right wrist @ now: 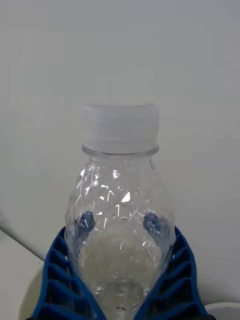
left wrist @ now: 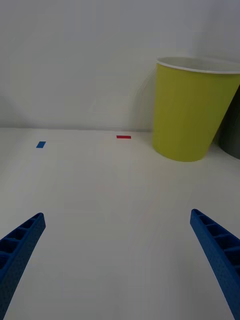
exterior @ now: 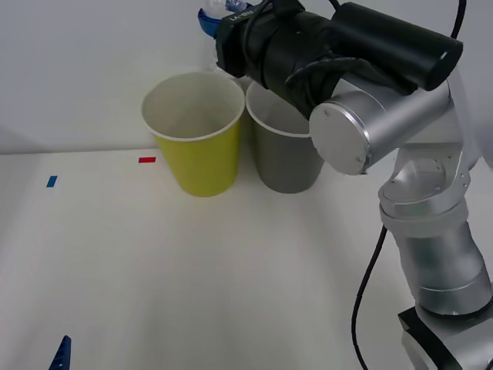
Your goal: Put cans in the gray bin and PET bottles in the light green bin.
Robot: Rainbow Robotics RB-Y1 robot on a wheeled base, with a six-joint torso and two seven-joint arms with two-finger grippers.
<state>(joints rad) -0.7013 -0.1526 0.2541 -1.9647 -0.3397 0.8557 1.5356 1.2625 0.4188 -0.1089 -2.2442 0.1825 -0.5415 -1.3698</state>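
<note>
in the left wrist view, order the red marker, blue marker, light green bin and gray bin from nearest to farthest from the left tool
1. blue marker, on the table, one side
2. red marker, mid-table, a little farther
3. light green bin, opposite side, at the back
4. gray bin, beyond the green one, at the edge

The left tool is open.

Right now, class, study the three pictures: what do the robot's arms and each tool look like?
The right arm has silver rounded joints, a black forearm and a black cable alongside. The right tool and left tool each have two blue ribbed fingers with open lattice cells.
</note>
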